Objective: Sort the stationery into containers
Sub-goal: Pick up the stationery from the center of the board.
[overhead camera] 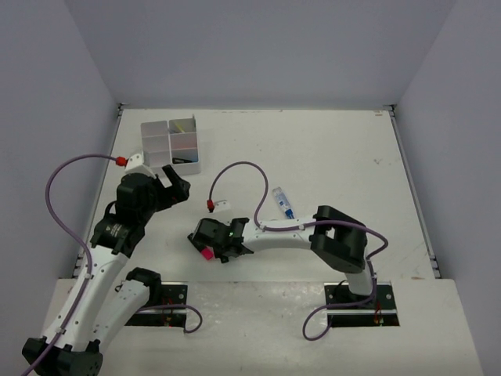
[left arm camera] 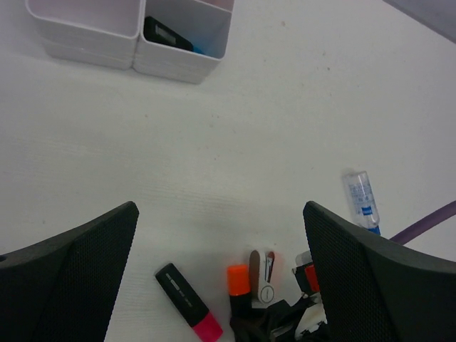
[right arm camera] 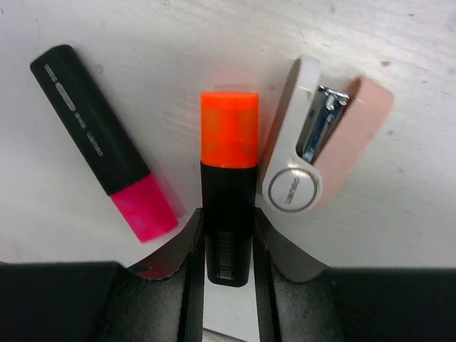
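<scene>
I look first for writing: the pink highlighter (right arm camera: 103,142) has white print along its black barrel, the orange highlighter (right arm camera: 228,135) has a barcode near its back end, the small white and pink stapler (right arm camera: 320,157) has a round badge with letters, and the tube (left arm camera: 362,201) has a blue label, but none of these I can read. On the bench (overhead camera: 329,157) I count two highlighters, one stapler and one tube. The pink highlighter, the orange one and the stapler lie side by side, and the tube lies apart from them to the right. One tray (left arm camera: 178,64) stands at the far left, and a blue highlighter (left arm camera: 167,35) lies in one of its compartments. My right fingers (right arm camera: 191,263) are closed on the black body of the orange highlighter, which lies on the bench. My left fingers (left arm camera: 71,271) are fully spread and hold nothing, hanging above the bench near the tray.
</scene>
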Available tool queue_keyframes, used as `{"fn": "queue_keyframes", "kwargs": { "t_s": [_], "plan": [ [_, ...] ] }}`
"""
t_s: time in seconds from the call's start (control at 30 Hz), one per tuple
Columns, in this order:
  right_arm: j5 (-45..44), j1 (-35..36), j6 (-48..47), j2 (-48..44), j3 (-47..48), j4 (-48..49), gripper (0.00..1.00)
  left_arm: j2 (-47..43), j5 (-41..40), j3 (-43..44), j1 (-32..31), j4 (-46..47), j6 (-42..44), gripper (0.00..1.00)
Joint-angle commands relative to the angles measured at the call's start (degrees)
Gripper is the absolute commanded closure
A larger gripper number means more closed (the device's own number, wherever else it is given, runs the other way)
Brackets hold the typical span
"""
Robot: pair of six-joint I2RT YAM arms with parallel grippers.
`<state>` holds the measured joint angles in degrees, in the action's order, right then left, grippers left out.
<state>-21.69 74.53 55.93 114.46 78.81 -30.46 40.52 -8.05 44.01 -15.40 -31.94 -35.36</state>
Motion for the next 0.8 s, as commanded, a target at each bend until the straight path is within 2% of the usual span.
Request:
{"fn": "queue_keyframes", "kwargs": {
  "t_s": [0.0,0.1,0.2,0.37,0.5,0.57,0.63,0.67,0.73,0.77],
  "plan": [
    [-5.24,0.37,-6.13,-14.24,-4.85,6.94,1.00,0.98,17.58,-4.37,0.19,7.91,-0.88,0.00],
    [-7.09,0.79,-12.87,-26.76,-15.70,19.37,1.00,1.89,32.39,-9.41,0.19,20.03,-6.35,0.00],
    [-8.42,0.75,-16.60,-31.73,-20.93,27.46,1.00,3.77,43.21,-15.09,-0.13,32.79,-12.92,0.00],
    [-9.22,0.96,-19.62,-33.56,-20.88,28.23,1.00,6.41,46.90,-17.46,-2.93,41.88,-17.00,0.04],
    [-10.08,0.97,-20.95,-34.84,-20.96,28.82,1.00,8.10,45.59,-16.76,-5.16,42.62,-17.27,0.21],
    [-10.96,0.97,-21.40,-34.84,-20.35,27.54,1.00,8.82,45.22,-16.66,-6.24,43.38,-17.47,0.34],
    [-11.68,0.97,-21.67,-35.05,-20.27,27.25,1.00,9.33,44.75,-16.31,-7.67,43.61,-17.49,0.39],
    [-11.99,0.92,-21.79,-35.14,-20.22,27.15,1.00,9.45,44.21,-16.14,-8.14,43.58,-17.31,0.44],
    [-12.98,0.96,-21.98,-35.41,-20.18,26.89,1.00,9.87,43.83,-15.76,-8.94,43.24,-17.12,0.60],
    [-13.11,0.97,-22.21,-35.44,-20.18,26.85,1.00,9.92,43.82,-15.71,-9.03,43.19,-17.04,0.63]
  ]
}}
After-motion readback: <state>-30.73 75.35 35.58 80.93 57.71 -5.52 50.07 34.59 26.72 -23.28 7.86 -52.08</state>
